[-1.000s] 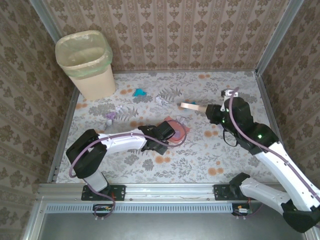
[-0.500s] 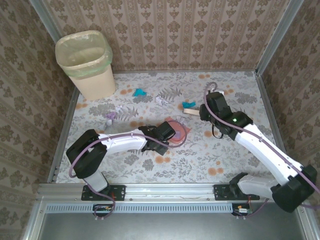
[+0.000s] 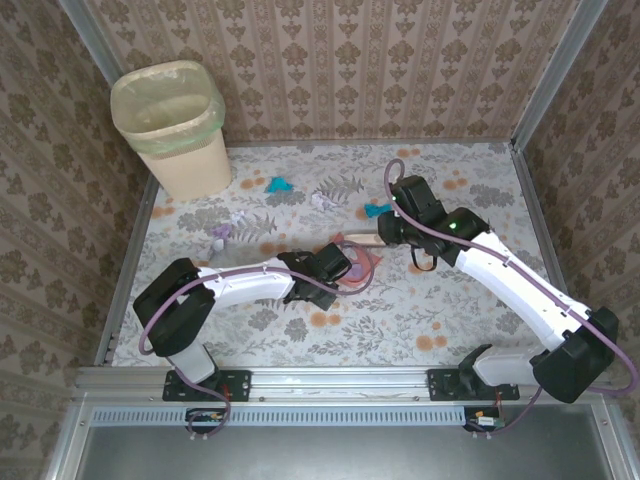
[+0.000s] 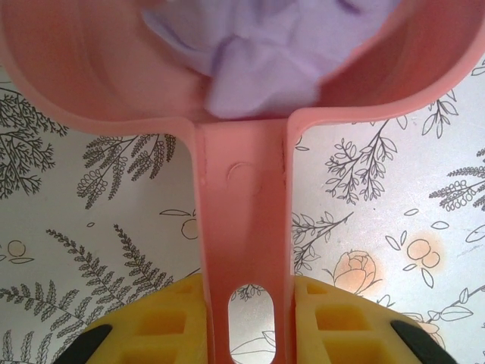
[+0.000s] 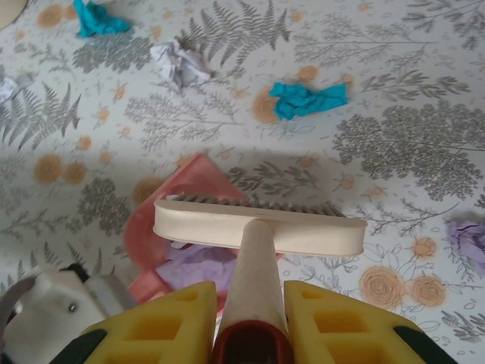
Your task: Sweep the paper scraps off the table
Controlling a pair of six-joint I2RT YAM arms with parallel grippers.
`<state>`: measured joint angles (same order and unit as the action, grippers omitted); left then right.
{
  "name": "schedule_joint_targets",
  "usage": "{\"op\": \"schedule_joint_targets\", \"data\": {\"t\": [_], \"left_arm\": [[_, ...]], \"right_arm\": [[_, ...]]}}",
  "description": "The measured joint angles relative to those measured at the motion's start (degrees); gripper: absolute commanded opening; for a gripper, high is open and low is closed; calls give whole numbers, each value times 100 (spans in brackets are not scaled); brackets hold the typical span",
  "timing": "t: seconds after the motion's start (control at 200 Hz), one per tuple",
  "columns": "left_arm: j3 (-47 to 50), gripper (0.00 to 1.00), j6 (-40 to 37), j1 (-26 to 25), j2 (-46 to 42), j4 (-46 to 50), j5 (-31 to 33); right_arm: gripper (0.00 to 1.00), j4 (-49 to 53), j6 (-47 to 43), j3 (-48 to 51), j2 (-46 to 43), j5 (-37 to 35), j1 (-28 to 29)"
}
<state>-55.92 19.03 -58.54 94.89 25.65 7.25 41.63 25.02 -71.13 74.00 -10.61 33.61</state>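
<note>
Nearest the arm bases, the left gripper (image 4: 246, 322) is closed tight on the handle of the pink dustpan (image 4: 98, 68), which lies flat on the worktop (image 3: 400, 310) where it lay a second ago. A lilac scrap (image 4: 258, 68) sits inside its bowl. What has changed is the right arm. It has swung in from the right side, and the right gripper (image 5: 250, 318), clamped on the handle of the cream brush (image 5: 258, 226), now holds the brush head at the pan's open edge. We judge one stroke is finished, with that scrap collected.

Just beyond the bristles, clear of them, lies a teal scrap (image 5: 307, 98), uncovered as the brush came away. Farther out and to the left is a white scrap (image 5: 178, 64), and past that a second teal scrap (image 5: 97, 19). More lilac bits (image 3: 222, 232) lie well off to the left, toward the bin (image 3: 170, 125) in the far corner. Most of the sweeping remains.
</note>
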Motion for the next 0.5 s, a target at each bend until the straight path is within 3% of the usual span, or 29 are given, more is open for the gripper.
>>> {"op": "schedule_joint_targets", "data": {"t": [0.5], "left_arm": [[79, 0, 52, -59, -37, -127, 83]], "right_arm": [[0, -48, 133, 247, -1187, -280, -57]]}}
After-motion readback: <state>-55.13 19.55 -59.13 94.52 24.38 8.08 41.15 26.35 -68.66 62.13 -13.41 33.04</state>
